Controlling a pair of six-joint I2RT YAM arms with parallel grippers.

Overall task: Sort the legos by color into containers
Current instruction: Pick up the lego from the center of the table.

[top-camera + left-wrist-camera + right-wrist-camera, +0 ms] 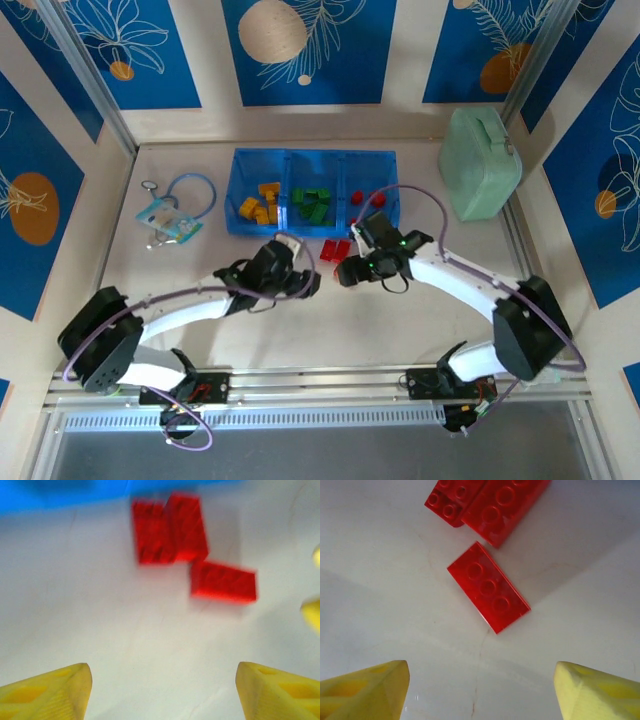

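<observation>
Crowding is the chief hazard here. The left tool (303, 280) and the right tool (347, 272) are both open with nothing between their fingers. Both point at the same three red legos (336, 248), which lie on the worktop (330, 340) just in front of the blue tray (312, 153). If both arms reach in together, the tools are likely to knock into each other or scatter the bricks.

Two of the reds (490, 500) lie touching side by side, so closing on one could drag or flick its neighbour. The single brick (488, 586) lies diagonal to the right tool's fingers. A pinch across its corners may twist it out of the grip. An approach that pushes forward could also shove the bricks against the tray's near wall, where the fingers would have little room.

The yellow bricks (260, 205) sit in the left compartment, the green bricks (312, 203) in the middle and the other reds (370, 198) on the right. The loose reds lie near the divider between green and red, so a release made too far left could drop a red among the greens.
</observation>
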